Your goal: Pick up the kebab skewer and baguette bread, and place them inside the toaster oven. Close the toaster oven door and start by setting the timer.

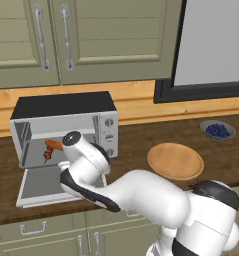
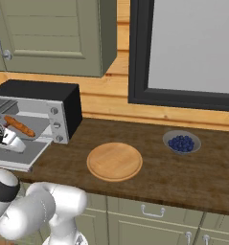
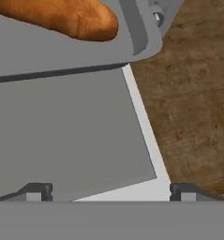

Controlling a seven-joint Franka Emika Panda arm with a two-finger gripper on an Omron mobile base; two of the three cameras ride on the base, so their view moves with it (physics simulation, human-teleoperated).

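The toaster oven [image 1: 66,106] stands at the left of the counter with its door [image 1: 38,187] folded down flat. Inside on the rack lies the orange-brown baguette bread [image 1: 53,144], with the kebab skewer [image 1: 47,156] just below it. In the right base view the baguette [image 2: 19,126] lies across the oven's opening. My gripper [image 3: 111,192] is open and empty, hovering low over the door panel [image 3: 62,126] just in front of the opening. The baguette's end [image 3: 62,16] lies beyond its fingertips [image 3: 38,191], inside the oven.
A round wooden plate [image 1: 175,161] lies on the counter right of the oven. A bowl of blueberries [image 1: 217,130] sits further right near the wall. Upper cabinets [image 1: 51,40] hang above the oven. My own arm arcs in front of the open door.
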